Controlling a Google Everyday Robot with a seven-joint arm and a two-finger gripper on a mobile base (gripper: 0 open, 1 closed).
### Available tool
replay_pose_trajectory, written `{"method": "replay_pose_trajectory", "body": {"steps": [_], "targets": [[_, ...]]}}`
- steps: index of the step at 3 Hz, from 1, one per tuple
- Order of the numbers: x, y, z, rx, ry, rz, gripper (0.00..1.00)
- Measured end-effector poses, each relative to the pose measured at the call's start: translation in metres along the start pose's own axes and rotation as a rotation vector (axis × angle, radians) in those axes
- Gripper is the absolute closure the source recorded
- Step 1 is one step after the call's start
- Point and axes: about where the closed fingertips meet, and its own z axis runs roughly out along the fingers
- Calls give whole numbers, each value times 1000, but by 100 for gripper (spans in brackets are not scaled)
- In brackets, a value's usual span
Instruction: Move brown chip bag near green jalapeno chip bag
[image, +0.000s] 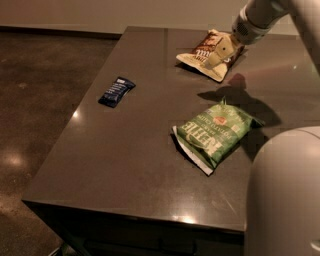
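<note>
The brown chip bag (200, 56) lies at the far side of the dark table (125, 150), brown with cream edges and white lettering. The green jalapeno chip bag (215, 132) lies nearer, in the right middle of the table, about a bag's length from the brown one. My gripper (220, 53) hangs from the arm at the top right. It sits just over the right part of the brown bag and covers that part.
A small dark-blue wrapper (116, 91) lies on the left side of the table. My own pale body (285, 195) fills the lower right corner. The table's left and front edges drop to a dark shiny floor (35, 100).
</note>
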Motion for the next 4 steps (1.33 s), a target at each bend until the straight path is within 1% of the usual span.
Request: {"method": "replay_pose_trajectory", "body": {"steps": [1, 2, 3, 4], "targets": [[-3, -9, 23, 16, -6, 100, 0], [-12, -10, 45, 22, -26, 176, 0], [-19, -11, 73, 49, -84, 264, 0], [-21, -9, 88, 67, -113, 287, 0]]}}
